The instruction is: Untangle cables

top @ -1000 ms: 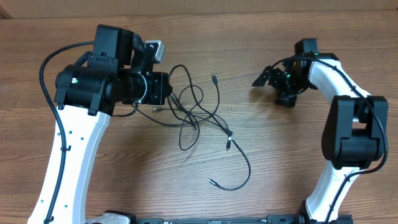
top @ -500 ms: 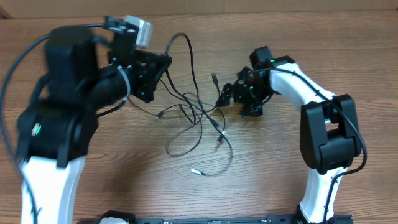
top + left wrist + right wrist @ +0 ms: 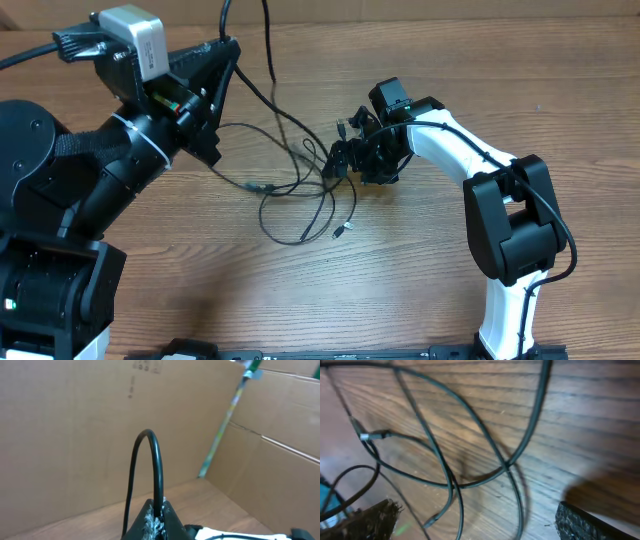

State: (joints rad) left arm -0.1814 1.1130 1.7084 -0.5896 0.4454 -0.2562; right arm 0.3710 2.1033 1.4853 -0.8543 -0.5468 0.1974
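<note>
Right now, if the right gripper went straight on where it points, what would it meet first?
The right gripper would probably meet the cables crossing between its open jaws, then the table beneath; depth is unclear.

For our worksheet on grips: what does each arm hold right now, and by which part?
The left gripper has its jaws shut on one cable, pinched along its cord, not at a plug. The right gripper, jaws open, holds nothing.

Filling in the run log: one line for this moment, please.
left gripper: shut on cables, high | right gripper: open, low over tangle | cables: tangled
</note>
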